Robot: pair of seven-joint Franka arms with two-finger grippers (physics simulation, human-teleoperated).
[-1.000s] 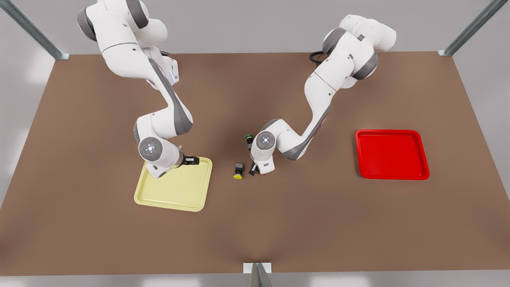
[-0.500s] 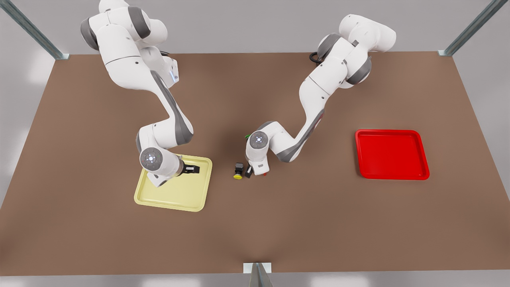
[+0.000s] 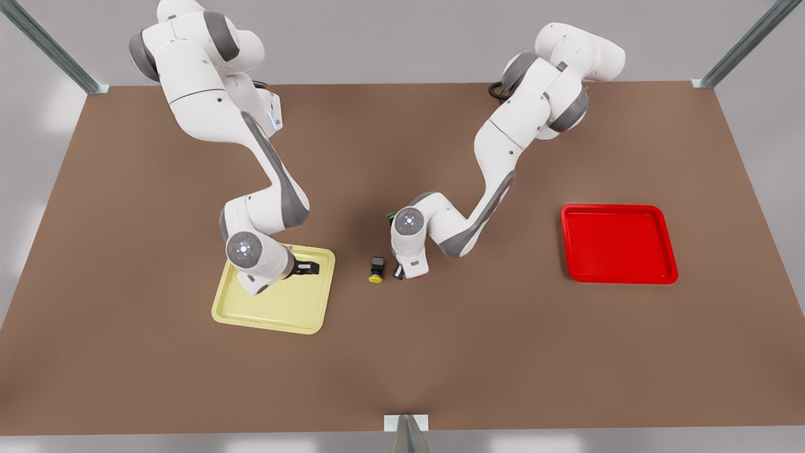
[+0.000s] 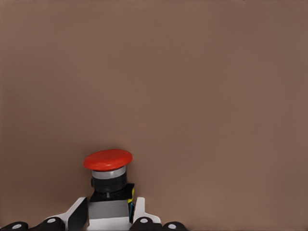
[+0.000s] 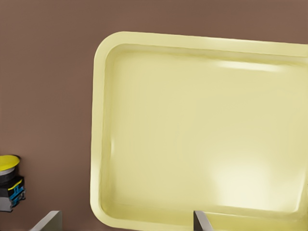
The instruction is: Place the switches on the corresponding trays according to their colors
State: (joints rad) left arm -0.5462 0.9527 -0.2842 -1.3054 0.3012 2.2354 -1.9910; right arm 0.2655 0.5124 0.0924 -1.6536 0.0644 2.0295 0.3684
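Left gripper [image 3: 400, 273] on the red switch [image 4: 108, 185]; right gripper [image 3: 310, 268] over the yellow tray [image 3: 277, 302].

Left fingers [image 4: 77, 216] sit close on both sides of the red switch's dark body, cap sideways, at table centre. Yellow switch [image 3: 376, 270] lies on the table [image 3: 402, 352] just beside it. Right gripper's fingers [image 5: 45, 222] are spread wide, empty. Red tray [image 3: 618, 244] sits well apart at the front view's right.

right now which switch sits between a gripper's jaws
The red-capped switch, its body between the left gripper jaws. The yellow-capped switch lies free beside it; the right gripper hovers over the yellow tray.
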